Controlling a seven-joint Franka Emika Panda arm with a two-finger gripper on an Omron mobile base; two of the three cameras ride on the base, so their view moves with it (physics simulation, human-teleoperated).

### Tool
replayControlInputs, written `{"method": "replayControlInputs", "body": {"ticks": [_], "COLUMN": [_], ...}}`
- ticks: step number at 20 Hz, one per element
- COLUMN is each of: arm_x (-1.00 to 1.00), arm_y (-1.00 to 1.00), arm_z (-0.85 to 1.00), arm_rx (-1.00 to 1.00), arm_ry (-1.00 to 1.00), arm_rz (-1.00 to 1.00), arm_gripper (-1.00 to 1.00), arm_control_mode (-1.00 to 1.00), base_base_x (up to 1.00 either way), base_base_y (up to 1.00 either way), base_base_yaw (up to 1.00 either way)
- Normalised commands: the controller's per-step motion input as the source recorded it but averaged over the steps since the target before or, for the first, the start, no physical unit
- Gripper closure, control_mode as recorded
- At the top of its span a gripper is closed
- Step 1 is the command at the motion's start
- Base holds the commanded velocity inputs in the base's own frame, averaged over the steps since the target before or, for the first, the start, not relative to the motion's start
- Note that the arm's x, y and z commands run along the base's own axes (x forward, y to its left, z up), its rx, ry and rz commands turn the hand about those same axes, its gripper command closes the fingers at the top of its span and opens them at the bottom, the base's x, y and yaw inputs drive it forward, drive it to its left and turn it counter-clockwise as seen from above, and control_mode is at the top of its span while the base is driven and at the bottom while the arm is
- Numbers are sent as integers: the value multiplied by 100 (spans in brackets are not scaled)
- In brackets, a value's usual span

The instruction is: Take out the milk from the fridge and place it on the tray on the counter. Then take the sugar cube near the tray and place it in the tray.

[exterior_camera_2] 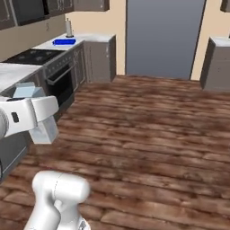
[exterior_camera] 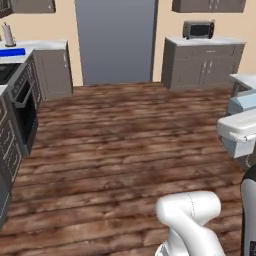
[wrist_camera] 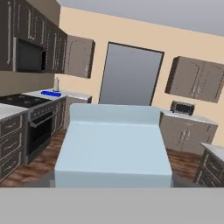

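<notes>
The milk (wrist_camera: 113, 148), a pale blue-grey carton, looms close in the hand view and hides the fingertips. It rides at the end of my white hand, well above the floor, with my gripper (exterior_camera: 237, 116) shut on it; the milk (exterior_camera: 243, 102) (exterior_camera_2: 26, 92) pokes out above the hand. The bright blue tray (exterior_camera: 12, 52) (exterior_camera_2: 64, 42) (wrist_camera: 51, 93) lies on the far white counter (exterior_camera: 47, 45) (exterior_camera_2: 92, 37) in the left corner. A door (exterior_camera: 116, 40) (exterior_camera_2: 164, 38) (wrist_camera: 129, 76) stands as a flat grey front at the back. The sugar cube is too small to make out.
A black stove and oven (exterior_camera: 22, 102) (exterior_camera_2: 58, 72) line the left wall before the tray. A paper roll (exterior_camera: 7, 35) stands beside the tray. Grey cabinets with a small oven (exterior_camera: 198, 29) sit at the back right. Wooden floor (exterior_camera: 125, 145) lies open between.
</notes>
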Motion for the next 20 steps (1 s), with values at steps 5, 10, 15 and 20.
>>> {"method": "replayControlInputs", "body": {"ticks": [5,10,15,20], "arm_x": [0,0,0,0], "arm_y": [0,0,0,0], "arm_z": [0,0,0,0], "arm_rx": [0,0,0,0], "arm_ry": [0,0,0,0], "arm_rz": [0,0,0,0], "arm_gripper": [100,100,100,100], "arm_control_mode": [100,100,100,100], "base_base_x": [100,100,100,100], "base_base_y": [-1,-21,-25,-29], "base_base_yaw": [35,43,54,54]}}
